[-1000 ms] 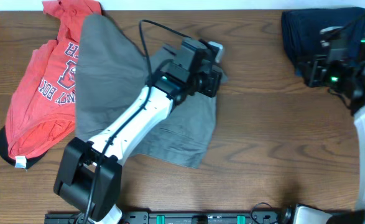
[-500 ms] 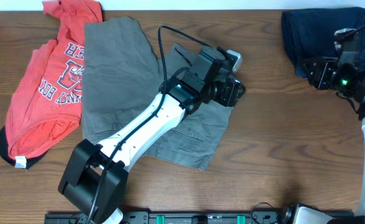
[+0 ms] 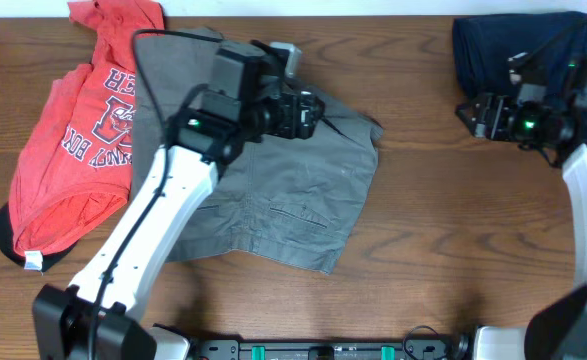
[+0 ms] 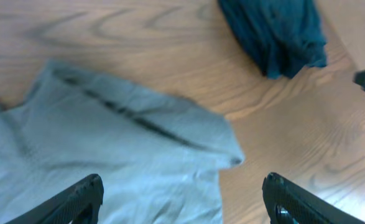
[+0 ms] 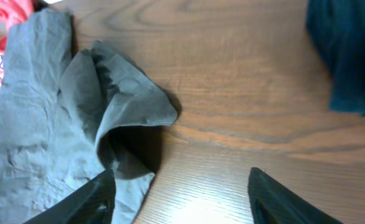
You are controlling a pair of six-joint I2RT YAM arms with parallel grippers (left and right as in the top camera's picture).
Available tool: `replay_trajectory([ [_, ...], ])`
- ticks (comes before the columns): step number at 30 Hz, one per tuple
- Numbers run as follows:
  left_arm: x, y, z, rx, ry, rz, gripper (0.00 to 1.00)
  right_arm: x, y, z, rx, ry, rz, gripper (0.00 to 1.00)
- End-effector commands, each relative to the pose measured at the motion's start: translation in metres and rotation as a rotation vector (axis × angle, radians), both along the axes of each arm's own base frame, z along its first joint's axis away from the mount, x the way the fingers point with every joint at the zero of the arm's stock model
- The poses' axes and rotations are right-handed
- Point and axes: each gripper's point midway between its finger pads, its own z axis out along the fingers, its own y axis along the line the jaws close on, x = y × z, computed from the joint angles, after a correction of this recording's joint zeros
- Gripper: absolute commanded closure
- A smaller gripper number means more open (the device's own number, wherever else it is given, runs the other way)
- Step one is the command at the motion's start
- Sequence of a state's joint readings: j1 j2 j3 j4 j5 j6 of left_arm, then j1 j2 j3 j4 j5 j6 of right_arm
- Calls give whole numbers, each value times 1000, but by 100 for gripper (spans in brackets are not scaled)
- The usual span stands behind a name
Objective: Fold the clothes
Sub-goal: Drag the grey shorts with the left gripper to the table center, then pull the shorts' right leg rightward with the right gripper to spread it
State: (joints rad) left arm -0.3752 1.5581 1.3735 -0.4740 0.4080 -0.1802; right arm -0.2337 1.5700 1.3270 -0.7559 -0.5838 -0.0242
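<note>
The grey-olive shorts (image 3: 303,190) lie spread on the table's middle, a slit pocket facing up and their upper right corner (image 5: 132,99) curled over. My left gripper (image 3: 313,112) hovers open above their top edge, and in the left wrist view (image 4: 182,190) nothing is between its fingers (image 4: 76,200). My right gripper (image 3: 473,115) stands open over bare wood to the right of the shorts (image 5: 45,130), empty in its own view (image 5: 182,190). The red-orange T-shirt (image 3: 73,140) lies at the left. The dark navy garment (image 3: 508,50) sits at the back right.
The navy garment (image 4: 275,31) lies beyond the shorts' corner in the left wrist view. Bare wooden tabletop (image 3: 453,230) stretches between the shorts and the right arm. The left arm's white link (image 3: 143,240) crosses the shorts' left side. The table's back edge runs along the top.
Both grippers have opened. The left gripper let go of the shorts and swung back to the left, and the shorts now lie spread wider to the right. The right gripper shifted slightly left.
</note>
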Motion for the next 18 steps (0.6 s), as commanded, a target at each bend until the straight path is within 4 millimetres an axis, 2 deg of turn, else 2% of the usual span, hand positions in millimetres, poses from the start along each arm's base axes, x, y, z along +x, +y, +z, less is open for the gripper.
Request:
replay_trajectory([
  [1,-2,15,-4,62,-3,-27,16,11,9,-17,94,93,-77,25],
  [3,-5,22,-13,97,19,-35,16,17,7,-29,147,146,-143,18],
  [7,-5,47,-30,200,65,44,16,26,6,-48,217,227,-234,12],
  [10,-6,60,-37,265,83,89,16,35,9,-71,279,305,-310,11],
  [15,-9,62,-40,276,94,88,15,49,22,-99,328,367,-356,12],
  [18,-9,62,-41,277,96,87,15,60,38,-108,347,352,-320,12],
])
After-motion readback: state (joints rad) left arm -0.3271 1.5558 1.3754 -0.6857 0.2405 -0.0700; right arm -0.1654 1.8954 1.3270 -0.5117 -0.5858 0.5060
